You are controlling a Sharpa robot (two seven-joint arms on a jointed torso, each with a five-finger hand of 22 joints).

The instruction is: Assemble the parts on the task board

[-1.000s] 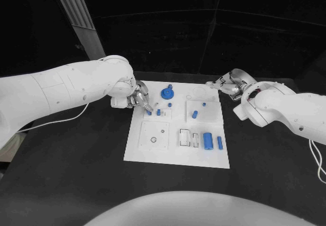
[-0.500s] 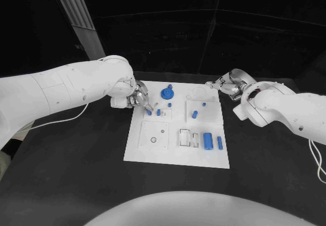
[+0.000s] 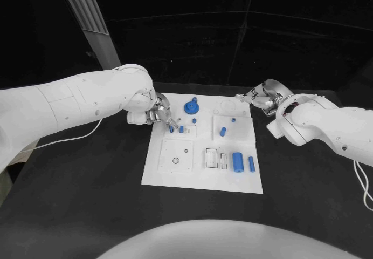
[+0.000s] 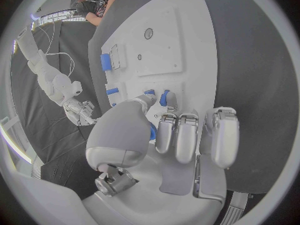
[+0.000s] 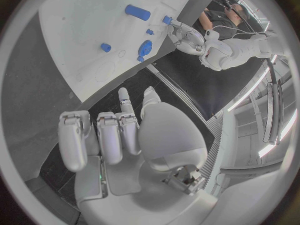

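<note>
Slightly shifted since a second ago, the left hand [image 3: 158, 115] is now seen with its small blue peg [image 3: 172, 128] carried a touch nearer the neighbouring standing peg [image 3: 181, 129] on the task board [image 3: 204, 172]. That peg is pinched at its top between fingertips. The right hand [image 3: 263, 97] is held off the board's far right corner, fingers curled in, nothing held. The peg is judged light, rigid, smooth and easily tilted; a grip near the top is advised. Open black table [image 3: 85, 183] is left on both sides.
</note>
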